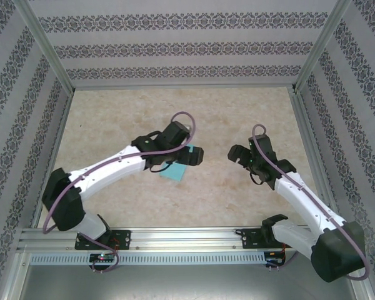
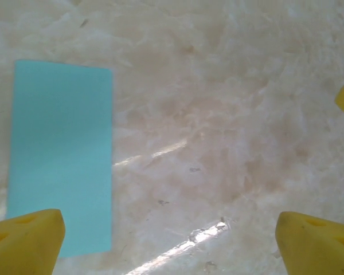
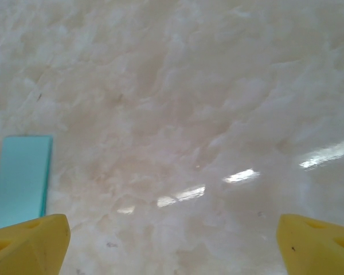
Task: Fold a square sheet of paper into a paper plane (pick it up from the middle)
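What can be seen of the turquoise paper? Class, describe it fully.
The turquoise paper is thin, plain and matte, with crisp straight edges. It shows as an oblong rather than a square, so it is perhaps folded in half. It lies flat on the marbled table, just below the open left gripper. No finger touches it.
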Action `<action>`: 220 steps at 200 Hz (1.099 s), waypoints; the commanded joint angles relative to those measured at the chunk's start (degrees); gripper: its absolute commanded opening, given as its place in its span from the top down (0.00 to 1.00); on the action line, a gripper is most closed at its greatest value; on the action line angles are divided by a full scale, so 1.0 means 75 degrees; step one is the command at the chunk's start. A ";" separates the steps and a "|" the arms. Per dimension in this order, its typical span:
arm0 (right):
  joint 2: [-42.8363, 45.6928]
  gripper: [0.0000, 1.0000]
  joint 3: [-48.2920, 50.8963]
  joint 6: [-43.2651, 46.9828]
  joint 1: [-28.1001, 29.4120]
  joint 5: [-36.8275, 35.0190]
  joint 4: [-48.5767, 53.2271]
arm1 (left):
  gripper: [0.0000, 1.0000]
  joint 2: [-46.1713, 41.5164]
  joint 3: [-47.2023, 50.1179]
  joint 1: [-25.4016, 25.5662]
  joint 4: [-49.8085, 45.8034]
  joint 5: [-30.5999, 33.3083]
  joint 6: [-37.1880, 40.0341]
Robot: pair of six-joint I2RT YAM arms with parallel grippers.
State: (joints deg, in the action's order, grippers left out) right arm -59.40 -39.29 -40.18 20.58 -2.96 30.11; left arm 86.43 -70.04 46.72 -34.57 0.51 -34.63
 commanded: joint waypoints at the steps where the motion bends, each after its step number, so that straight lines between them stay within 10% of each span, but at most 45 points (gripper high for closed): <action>1: -0.0462 0.07 -0.0603 -0.0014 0.0819 -0.0078 -0.0408 | 0.02 -0.0636 0.0883 -0.0792 0.0748 -0.0100 -0.0472; 36: -0.2254 0.10 -0.1655 -0.0332 0.2394 -0.0232 -0.1136 | 0.00 -0.1196 0.2262 -0.2337 0.1030 -0.0801 -0.0925; 90: -0.5377 0.45 -0.3733 -0.0534 0.3678 0.0586 -0.1630 | 0.00 -0.1687 0.3739 -0.3962 0.1471 -0.1640 -0.1163; 138: -0.7096 0.66 -0.5179 -0.0360 0.3967 0.1305 -0.1502 | 0.00 -0.2015 0.3918 -0.4290 0.1340 -0.1610 -0.0983; 220: -0.8125 0.67 -0.5480 0.0328 0.3992 0.1747 -0.0897 | 0.00 -0.1897 0.3917 -0.4313 0.1513 -0.1941 -0.0954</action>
State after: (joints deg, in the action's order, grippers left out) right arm -118.85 -79.05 -41.36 49.89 7.75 20.97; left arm 72.14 -40.86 15.00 -26.11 -12.32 -42.13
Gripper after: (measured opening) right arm 0.340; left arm 0.999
